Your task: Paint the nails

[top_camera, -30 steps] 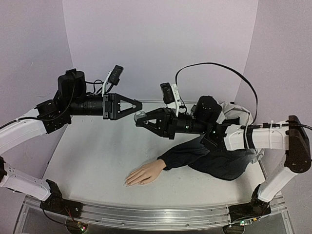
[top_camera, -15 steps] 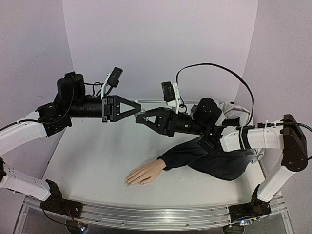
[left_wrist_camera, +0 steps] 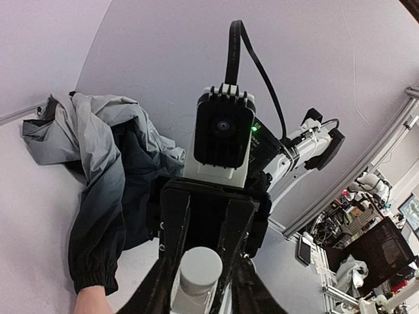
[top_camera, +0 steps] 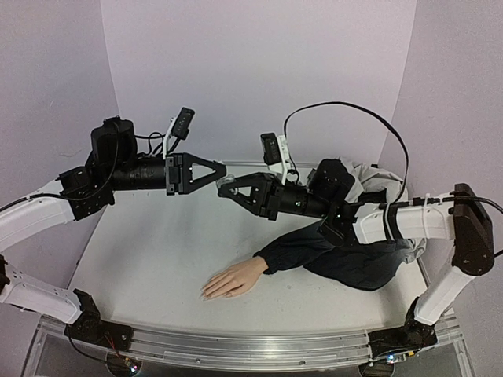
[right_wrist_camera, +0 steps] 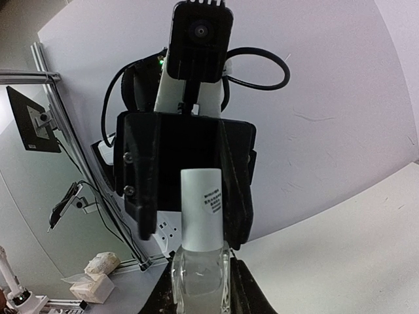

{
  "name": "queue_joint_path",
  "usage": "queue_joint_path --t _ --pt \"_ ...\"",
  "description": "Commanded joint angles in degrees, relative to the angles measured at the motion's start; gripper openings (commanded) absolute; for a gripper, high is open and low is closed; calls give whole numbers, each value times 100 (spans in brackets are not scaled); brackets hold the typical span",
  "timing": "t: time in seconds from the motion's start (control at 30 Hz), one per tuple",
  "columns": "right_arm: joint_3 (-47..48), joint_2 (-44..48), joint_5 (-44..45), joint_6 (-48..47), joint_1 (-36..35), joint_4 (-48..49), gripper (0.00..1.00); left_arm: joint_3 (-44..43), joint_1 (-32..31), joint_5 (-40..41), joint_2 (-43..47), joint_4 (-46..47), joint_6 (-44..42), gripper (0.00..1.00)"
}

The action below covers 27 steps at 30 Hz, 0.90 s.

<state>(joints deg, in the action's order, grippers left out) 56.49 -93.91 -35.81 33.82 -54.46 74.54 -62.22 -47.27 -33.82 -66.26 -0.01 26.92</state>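
Note:
My right gripper [top_camera: 226, 189] is shut on a small clear glass bottle [right_wrist_camera: 200, 281], held high above the table with its white cap [right_wrist_camera: 201, 209] pointing at my left gripper [top_camera: 221, 171]. The left fingers stand on either side of the cap [left_wrist_camera: 200, 265]. One is against it, and a narrow gap shows on the other side. The peach mannequin hand [top_camera: 233, 278] lies palm down near the table's front, far below both grippers. Its pale nails [top_camera: 206, 294] are at the left fingertips. Its dark navy sleeve [top_camera: 302, 250] runs off to the right.
A bunched grey and navy jacket [top_camera: 369, 259] lies at the right under the right arm; it also shows in the left wrist view [left_wrist_camera: 91, 137]. The white table [top_camera: 157, 259] has purple walls behind and at both sides. A black cable [top_camera: 354, 110] loops over the right arm.
My right gripper has carried the bottle up and left towards the left gripper. The cap, which was just below the left fingertips, now sits between the left fingers.

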Motion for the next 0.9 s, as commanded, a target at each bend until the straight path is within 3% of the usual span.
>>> queue_joint_path --t 0.0,0.2,0.27,0.33,0.37,0.43,0.47,0.5,0.57,0.63,0.77,0.87 --pt "225 -64 -5 -168 10 347 0 -115 -2 121 20 165 -46 26" --pt "351 -85 182 -463 5 -128 0 -197 -2 470 -101 -91 -133 7" --pt "361 -15 573 -675 5 -455 0 -273 -1 683 -143 -349 -220 0" --pt "409 97 1302 -945 0 -972 0 -309 -2 992 -171 -576 -272 0" --pt "511 131 2060 -1201 -93 -1433 0 -332 -9 1283 -185 -752 -274 0" --pt "1132 -87 5763 -1873 -698 -2970 0 -468 -31 2242 -262 -1351 -107 0" --pt "1620 -396 7721 -2136 -1036 -3468 0 -558 -37 2749 -332 -1669 52 0" --pt "1884 -704 9093 -2433 -1244 -3606 0 -626 -37 3060 -410 -1903 161 0" --pt "2357 -1202 10333 -3219 -1489 -3540 0 -666 -37 3190 -522 -2034 301 0" --pt "2592 -1407 10152 -3670 -1559 -3327 0 -712 -37 3076 -579 -2029 340 0" --pt "2136 -1067 7945 -3689 -1476 -2754 0 -758 -29 2901 -503 -2008 270 0" --pt "1674 -694 6361 -3536 -1292 -2514 0 -725 -28 2670 -376 -1919 112 13"
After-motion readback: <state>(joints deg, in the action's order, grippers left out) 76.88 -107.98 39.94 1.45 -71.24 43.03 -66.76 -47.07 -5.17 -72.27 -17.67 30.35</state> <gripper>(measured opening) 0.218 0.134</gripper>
